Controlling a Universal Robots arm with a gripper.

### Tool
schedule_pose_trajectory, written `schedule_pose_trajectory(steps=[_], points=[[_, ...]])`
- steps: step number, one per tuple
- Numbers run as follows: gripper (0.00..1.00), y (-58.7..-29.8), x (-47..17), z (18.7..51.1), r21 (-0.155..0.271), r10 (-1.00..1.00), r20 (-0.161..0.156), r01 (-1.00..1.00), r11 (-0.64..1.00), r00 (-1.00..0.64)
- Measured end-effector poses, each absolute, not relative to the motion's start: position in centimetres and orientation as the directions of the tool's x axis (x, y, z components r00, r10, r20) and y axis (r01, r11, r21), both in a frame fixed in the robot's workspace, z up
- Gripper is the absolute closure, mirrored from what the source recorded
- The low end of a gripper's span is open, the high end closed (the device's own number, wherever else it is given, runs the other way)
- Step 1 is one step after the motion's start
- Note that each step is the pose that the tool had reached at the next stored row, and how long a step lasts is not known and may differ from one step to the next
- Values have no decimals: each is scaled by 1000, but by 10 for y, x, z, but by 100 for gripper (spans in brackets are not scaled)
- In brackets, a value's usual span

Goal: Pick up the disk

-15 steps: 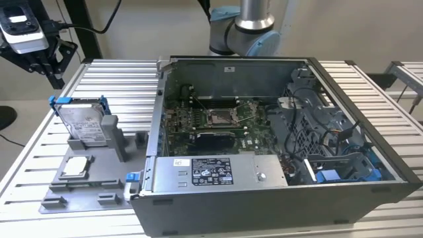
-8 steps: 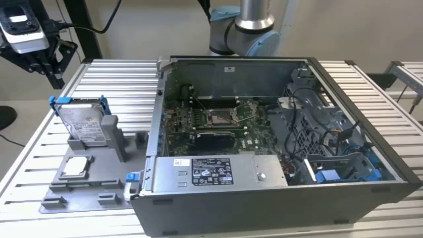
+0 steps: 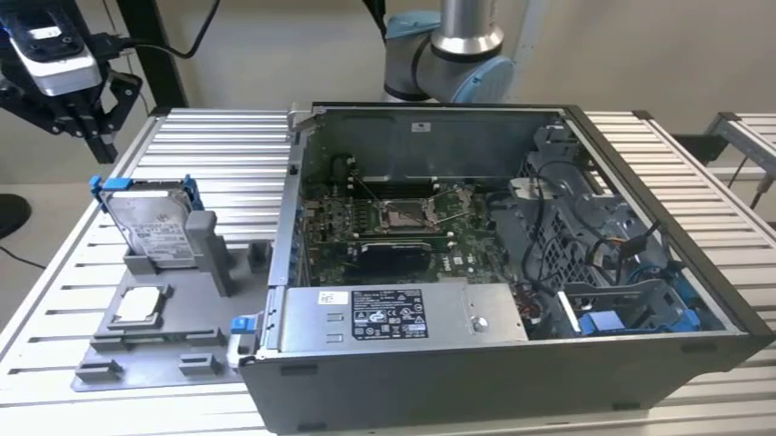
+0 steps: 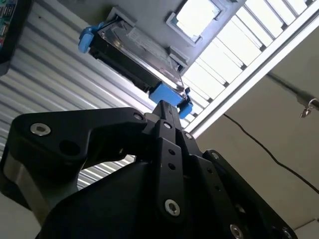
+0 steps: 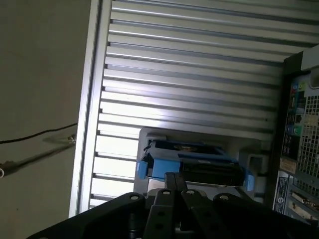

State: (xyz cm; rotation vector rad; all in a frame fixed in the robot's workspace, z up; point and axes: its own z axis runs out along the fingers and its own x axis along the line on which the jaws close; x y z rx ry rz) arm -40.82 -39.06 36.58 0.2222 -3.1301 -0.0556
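Observation:
The disk (image 3: 158, 222) stands upright on its edge in a slot of the grey holder (image 3: 182, 350), at the exterior view's left. It is silver with a white label and a blue frame. My gripper (image 3: 93, 136) hangs in the air above it and a little toward the exterior view's left, well clear of it. Both wrist views look past the black fingers down at the disk (image 4: 134, 47) (image 5: 194, 162). The fingertips (image 4: 167, 107) (image 5: 174, 178) meet with nothing between them, so the gripper is shut and empty.
An open computer case (image 3: 728, 322) takes up the middle and the exterior view's right of the slatted metal table (image 3: 206, 145), close beside the holder. A small silver chip (image 3: 140, 304) lies in its tray in front of the disk. The arm's base (image 3: 449, 54) stands behind the case.

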Motion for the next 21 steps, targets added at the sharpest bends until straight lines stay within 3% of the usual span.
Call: schedule_pose_trajectory(steps=[21], points=[[100, -391, -409, 366, 35, -448, 1, -448, 893, -894]])
